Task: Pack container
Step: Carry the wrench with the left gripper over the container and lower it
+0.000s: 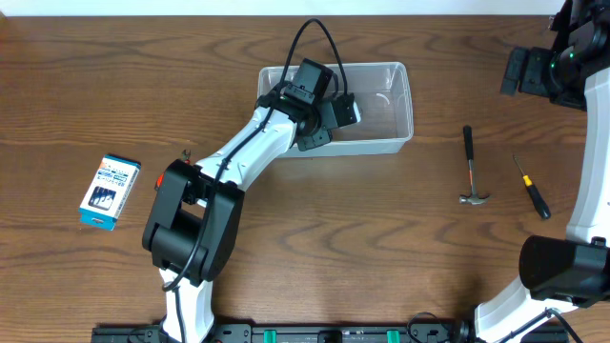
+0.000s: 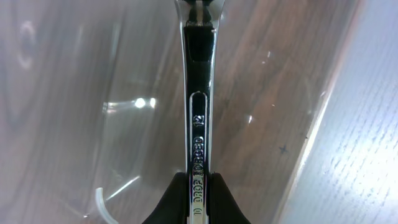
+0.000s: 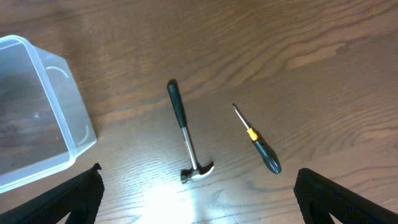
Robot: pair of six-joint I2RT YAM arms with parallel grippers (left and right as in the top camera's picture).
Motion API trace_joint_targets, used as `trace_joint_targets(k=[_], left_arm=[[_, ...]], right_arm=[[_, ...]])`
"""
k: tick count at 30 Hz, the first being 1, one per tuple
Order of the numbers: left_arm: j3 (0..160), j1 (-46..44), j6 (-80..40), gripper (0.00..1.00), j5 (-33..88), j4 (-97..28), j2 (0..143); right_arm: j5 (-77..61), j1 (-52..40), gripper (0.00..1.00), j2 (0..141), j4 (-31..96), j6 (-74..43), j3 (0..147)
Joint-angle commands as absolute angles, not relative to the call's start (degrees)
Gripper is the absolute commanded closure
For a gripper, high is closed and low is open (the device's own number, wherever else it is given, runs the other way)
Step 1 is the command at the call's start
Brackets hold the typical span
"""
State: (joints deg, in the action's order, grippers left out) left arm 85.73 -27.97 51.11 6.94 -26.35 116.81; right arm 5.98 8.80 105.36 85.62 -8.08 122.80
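Observation:
The clear plastic container stands at the back middle of the table. My left gripper reaches down into it and is shut on a chrome wrench stamped "drop forged 12". The wrench hangs over the container's see-through floor, whose wall shows on the right of the left wrist view. My right gripper is open and empty, high at the far right. In the right wrist view its jaws frame a hammer and a screwdriver, with the container's corner at the left.
The black-handled hammer and the black-and-yellow screwdriver lie on the table to the right of the container. A small blue-and-white printed box lies at the far left.

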Motion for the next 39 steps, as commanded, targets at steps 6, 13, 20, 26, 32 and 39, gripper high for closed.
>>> trace_joint_targets(k=[6,13,20,26,32,39], left_arm=[[85.47,-27.99,51.37,0.79,7.53,-27.31,116.51],[85.47,-27.99,51.37,0.68,7.51,-27.79,116.49],[85.47,-27.99,51.37,0.66,6.44,-27.77,114.59],[85.47,-28.01,51.03,0.66,6.46,-25.93,110.93],[85.47,-28.88,44.07,0.66,7.68,-24.95,108.42],[85.47,-30.22,44.12,0.74,12.32,-30.13,108.47]], right_arm=[[5.61,8.97,0.01,105.12,85.17,-7.18,122.56],[5.61,8.97,0.01,105.12,85.19,-7.18,122.56],[5.58,8.97,0.01,105.12,85.27,-7.18,122.56],[5.58,8.97,0.01,105.12,85.25,-7.20,122.56],[5.58,8.97,0.01,105.12,85.25,-7.20,122.56],[5.58,8.97,0.01,105.12,85.27,-7.20,122.56]])
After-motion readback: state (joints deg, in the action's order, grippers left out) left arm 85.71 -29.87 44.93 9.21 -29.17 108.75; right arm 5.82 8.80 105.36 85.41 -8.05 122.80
